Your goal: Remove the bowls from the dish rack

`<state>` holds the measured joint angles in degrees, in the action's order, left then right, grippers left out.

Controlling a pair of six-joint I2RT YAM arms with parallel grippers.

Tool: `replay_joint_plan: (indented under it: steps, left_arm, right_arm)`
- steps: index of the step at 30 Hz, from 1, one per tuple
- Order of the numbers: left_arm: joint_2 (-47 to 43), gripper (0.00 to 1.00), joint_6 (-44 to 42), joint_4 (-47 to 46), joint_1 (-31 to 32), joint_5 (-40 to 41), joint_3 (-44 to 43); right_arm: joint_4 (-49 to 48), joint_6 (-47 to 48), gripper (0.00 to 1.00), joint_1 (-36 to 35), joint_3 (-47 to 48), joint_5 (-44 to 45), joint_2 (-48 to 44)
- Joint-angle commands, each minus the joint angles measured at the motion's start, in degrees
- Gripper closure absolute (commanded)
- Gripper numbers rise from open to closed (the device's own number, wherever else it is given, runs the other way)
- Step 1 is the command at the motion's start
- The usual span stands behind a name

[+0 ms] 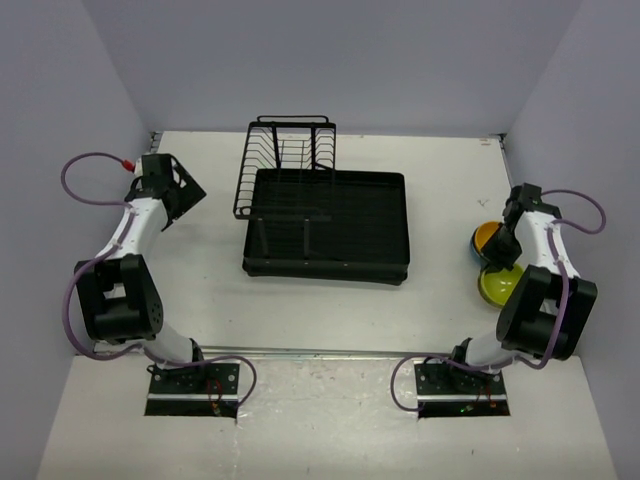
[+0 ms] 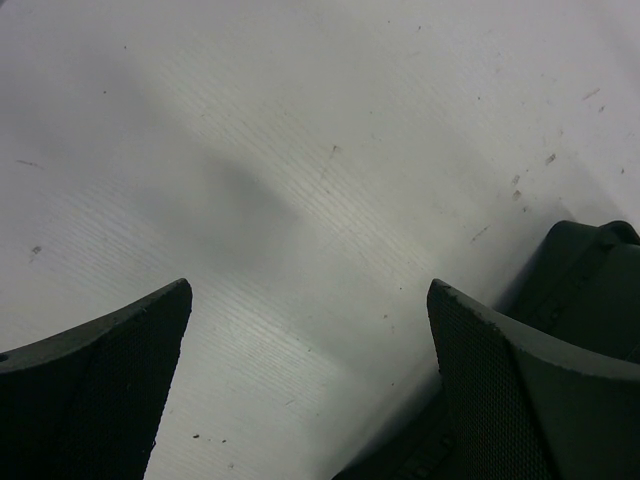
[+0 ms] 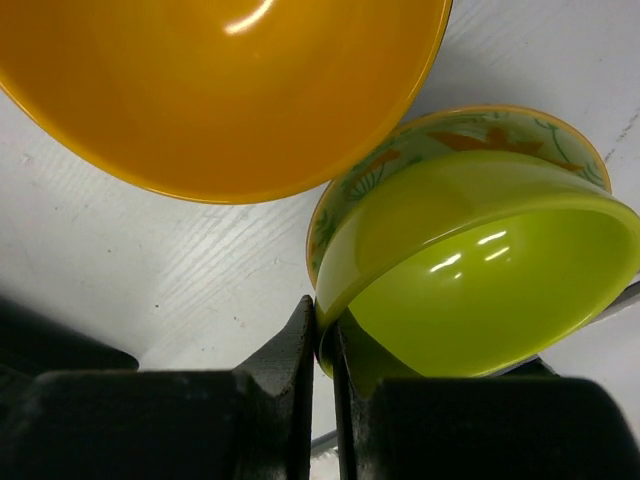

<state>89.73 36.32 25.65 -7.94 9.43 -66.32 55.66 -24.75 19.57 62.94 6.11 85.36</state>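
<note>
Right tool (image 3: 325, 330) is clamped on the rim of the yellow-green bowl (image 3: 490, 290), which sits inside the patterned bowl (image 3: 400, 150). The orange bowl (image 3: 220, 90) is just beside them, all at the right edge of the counter (image 1: 210, 270), well apart from the dish rack (image 1: 325, 268) at centre. Left tool (image 2: 310, 300) hangs over the counter at far left, fingers apart.

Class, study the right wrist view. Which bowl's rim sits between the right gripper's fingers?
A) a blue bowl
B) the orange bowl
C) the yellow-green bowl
C: the right gripper is closed on the rim of the yellow-green bowl, while the orange bowl lies beyond the fingers, untouched by them.
</note>
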Motion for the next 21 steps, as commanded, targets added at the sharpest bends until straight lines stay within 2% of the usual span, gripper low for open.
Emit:
replay_joint_plan:
  steps: [1, 6, 11, 20, 21]
  left_arm:
    - [0.88, 0.0, -1.25, 0.63, 0.12, 1.2, -2.58]
    - [1.94, 0.0, -0.99, 0.63, 0.12, 1.56, -3.28]
    - [2.46, 0.0, -0.72, 0.45, 0.21, 1.47, -3.64]
    - [2.38, 0.0, -0.9, 0.37, 0.12, 1.38, -3.37]
    - [2.46, 0.0, -0.9, 0.45, 0.12, 1.29, -3.29]
  right_arm:
    - [-2.75, 1.11, 1.0, 0.2, -0.27, 0.22, 0.94]
    - [-3.89, 1.37, 1.0, 0.2, -1.41, 1.01, 2.09]
    - [-3.98, 1.29, 0.92, 0.2, -0.98, 1.36, 3.4]
    - [-4.15, 1.11, 0.63, 0.2, -0.36, 1.27, 2.09]
    - [-3.81, 1.02, 0.58, 0.2, -0.1, 1.36, 1.57]
